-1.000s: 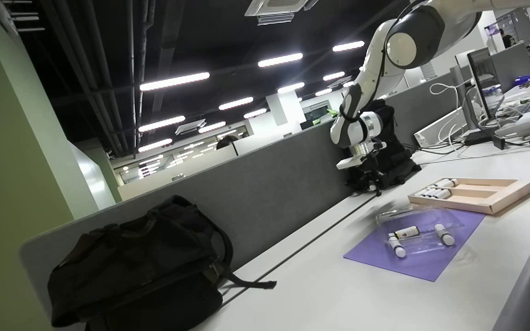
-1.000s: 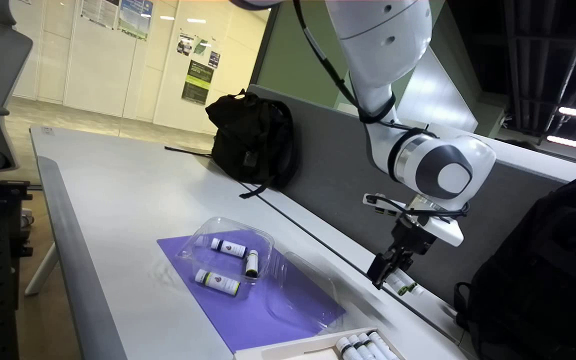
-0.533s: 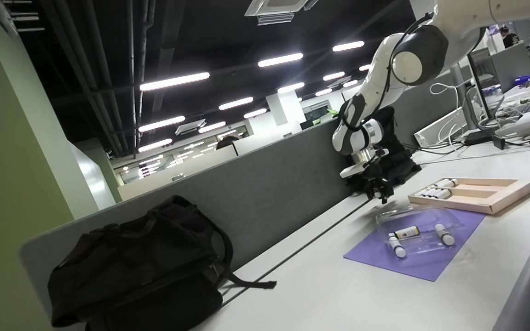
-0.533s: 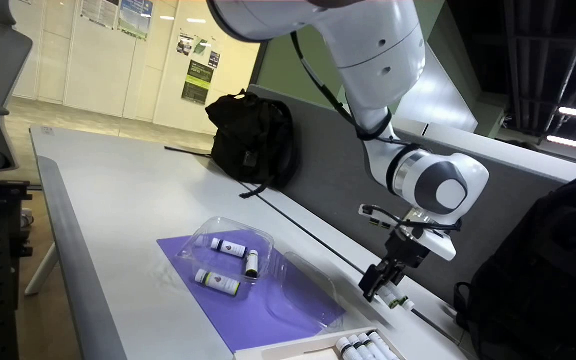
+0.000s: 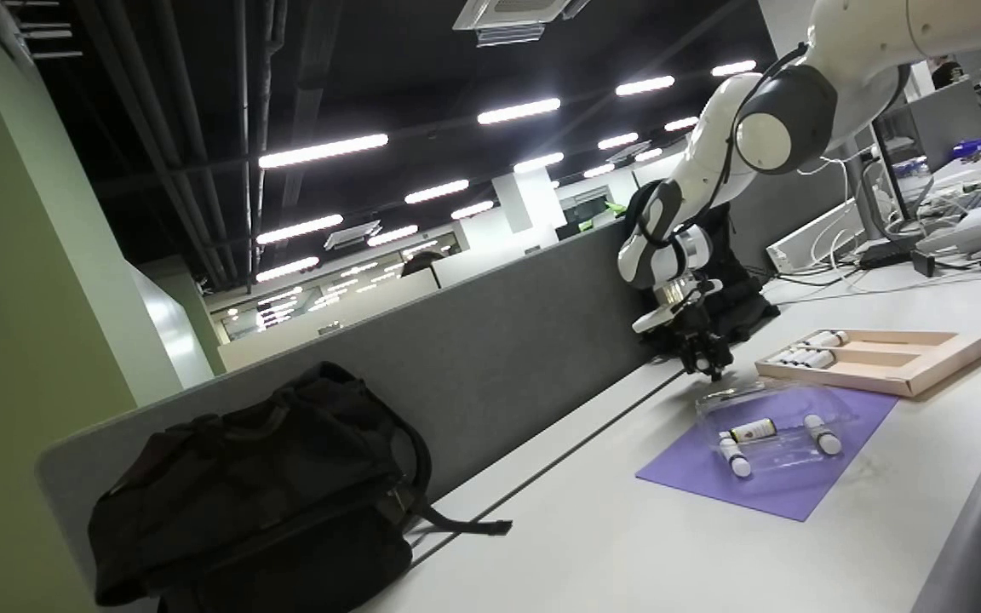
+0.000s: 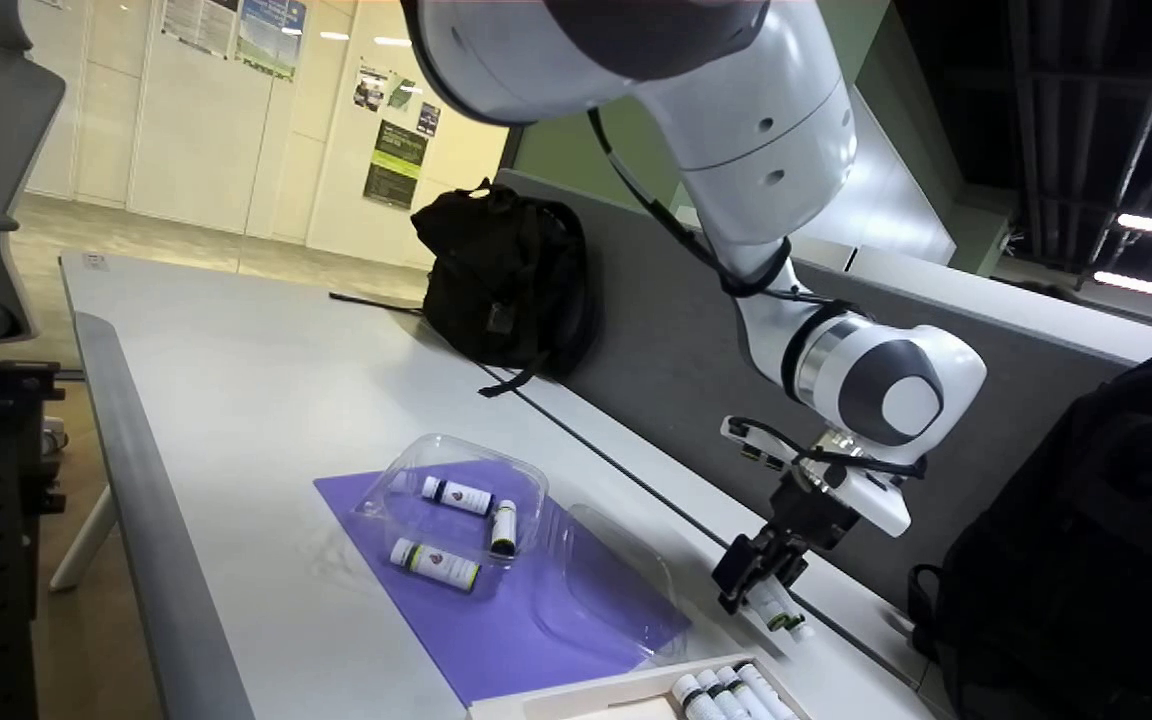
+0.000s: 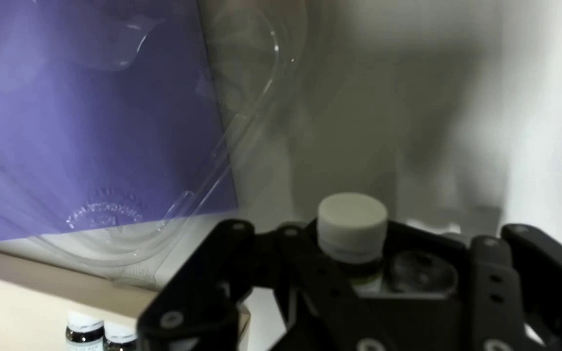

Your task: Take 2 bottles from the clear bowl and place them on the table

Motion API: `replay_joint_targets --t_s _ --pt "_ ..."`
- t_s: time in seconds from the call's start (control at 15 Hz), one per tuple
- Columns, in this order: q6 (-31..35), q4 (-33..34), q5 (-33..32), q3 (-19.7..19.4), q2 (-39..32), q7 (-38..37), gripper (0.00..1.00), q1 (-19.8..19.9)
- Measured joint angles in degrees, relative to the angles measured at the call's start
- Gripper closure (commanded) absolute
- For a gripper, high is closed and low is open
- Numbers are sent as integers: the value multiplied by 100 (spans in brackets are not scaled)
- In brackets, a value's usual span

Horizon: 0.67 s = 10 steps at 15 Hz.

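Two btls [image 6: 774,608] gripped in end effector [image 6: 759,588] nr back edge of bench [image 6: 266,370], prob. for set-down away from clear bowl [image 6: 513,480]; 3 more btls [image 6: 458,496] in/by it (can't tell), nearer front edge

None readable: in an exterior view, wall posters [image 6: 396,163] 10–11 o'clock, bottle labels [image 6: 443,567] 7 o'clock; wrist view, lid embossing [image 7: 104,213] 8–9 o'clock.

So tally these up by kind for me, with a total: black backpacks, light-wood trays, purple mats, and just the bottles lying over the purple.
Black backpacks: 2
Light-wood tray: 1
Purple mat: 1
Bottles lying over it: 3
Total: 7
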State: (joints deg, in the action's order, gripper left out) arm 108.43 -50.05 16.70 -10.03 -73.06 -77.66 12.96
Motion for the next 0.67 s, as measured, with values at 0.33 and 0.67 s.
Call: replay_joint_targets --t_s 0.33,0.67 --pt "-127 309 -1 30 -195 -141 27 67" --pt "-375 561 -2 71 -259 -256 0 143"
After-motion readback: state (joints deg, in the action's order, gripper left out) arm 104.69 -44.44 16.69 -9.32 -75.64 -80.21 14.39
